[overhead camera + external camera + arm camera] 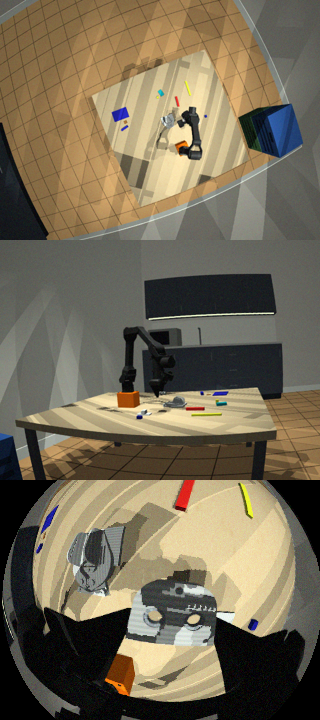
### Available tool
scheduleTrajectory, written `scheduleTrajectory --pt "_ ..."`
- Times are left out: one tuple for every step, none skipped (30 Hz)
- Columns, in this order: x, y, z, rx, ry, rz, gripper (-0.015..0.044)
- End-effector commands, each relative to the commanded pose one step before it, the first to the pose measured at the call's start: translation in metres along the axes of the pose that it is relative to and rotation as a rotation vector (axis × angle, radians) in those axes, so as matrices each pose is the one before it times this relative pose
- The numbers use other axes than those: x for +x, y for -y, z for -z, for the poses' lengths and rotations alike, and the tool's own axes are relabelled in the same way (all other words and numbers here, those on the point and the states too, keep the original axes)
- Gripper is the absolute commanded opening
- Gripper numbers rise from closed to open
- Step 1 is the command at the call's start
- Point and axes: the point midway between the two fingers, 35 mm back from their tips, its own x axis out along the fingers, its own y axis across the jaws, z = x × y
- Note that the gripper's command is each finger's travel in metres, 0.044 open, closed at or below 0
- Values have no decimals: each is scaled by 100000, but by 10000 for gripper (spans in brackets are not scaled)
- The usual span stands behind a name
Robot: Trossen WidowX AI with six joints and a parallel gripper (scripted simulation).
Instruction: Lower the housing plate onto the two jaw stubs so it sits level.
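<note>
My gripper (pixel 184 121) (pixel 158 395) (pixel 172 617) is shut on the housing plate (pixel 162 392) (pixel 172 631), a grey and white plate with a rounded far edge and two round holes. It holds the plate by its two sides, above the table. The grey base assembly with the jaws (pixel 169 121) (pixel 178 402) (pixel 94 562) stands on the table, to the left of the held plate in the top view and up and left of it in the wrist view. The plate is apart from it. The jaw stubs and pins are too small to tell apart.
A red bar (pixel 177 101) (pixel 195 408) (pixel 185 495) and a yellow bar (pixel 187 88) (pixel 206 414) lie beyond. A small white fixture (pixel 143 412) stands by a blue cube (pixel 205 116) (pixel 139 417) (pixel 253 624). An orange block (pixel 180 145) (pixel 128 399) (pixel 121 672) is at the arm's base.
</note>
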Motion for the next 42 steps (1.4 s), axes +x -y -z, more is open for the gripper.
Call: scheduleTrajectory --pt "-154 -1494 -493 959 704 278 351" --pt "1 -324 -83 77 8 -28 351" --pt "1 -324 -79 77 8 -28 351" --pt "1 -324 -74 77 8 -28 351" --pt "1 -324 -70 77 8 -28 351" --pt "1 -332 -67 79 7 -29 351" --pt "1 -333 -62 79 7 -29 351" --pt "1 -333 -58 79 7 -29 351" --pt "1 -333 -53 79 7 -29 351" --pt "2 -332 -49 79 6 -29 351" --pt "2 -332 -44 79 6 -29 351" --pt "2 -332 -39 79 6 -29 351" --pt "2 -332 -35 79 6 -29 351" --pt "2 -331 -30 79 5 -29 351" --pt "2 -331 -26 79 5 -29 351" --pt "2 -330 -21 79 5 -29 351" --pt "3 -330 -17 79 5 -29 351" --pt "3 -329 -12 79 4 -29 351" --pt "3 -329 -8 79 4 -29 351" --pt "3 -328 -3 79 4 -29 351" --pt "3 -327 1 79 4 -29 351" --pt "3 -326 5 79 3 -29 351" --pt "3 -325 10 79 3 -29 351" --pt "3 -324 14 79 3 -29 351" --pt "4 -323 18 79 3 -29 351" --pt "4 -338 24 83 2 -31 351" --pt "4 -338 29 83 2 -31 351" --pt "4 -336 33 83 2 -31 351" --pt "4 -335 38 83 2 -31 351" --pt "4 -333 43 83 1 -31 351" --pt "5 -332 47 83 1 -31 351" --pt "5 -330 52 83 1 -31 351" --pt "5 -328 57 83 1 -31 351" --pt "5 -327 61 83 0 -31 351" --pt "5 -325 65 83 0 -31 351" --pt "5 -324 70 84 0 -31 351" --pt "6 -322 75 84 -1 -31 351" --pt "6 -320 79 84 -1 -31 351" --pt "6 -318 83 84 -1 -31 351" --pt "6 -316 88 84 -1 -31 351" --pt "6 -314 92 84 -2 -30 351" --pt "6 -311 96 84 -2 -30 351"
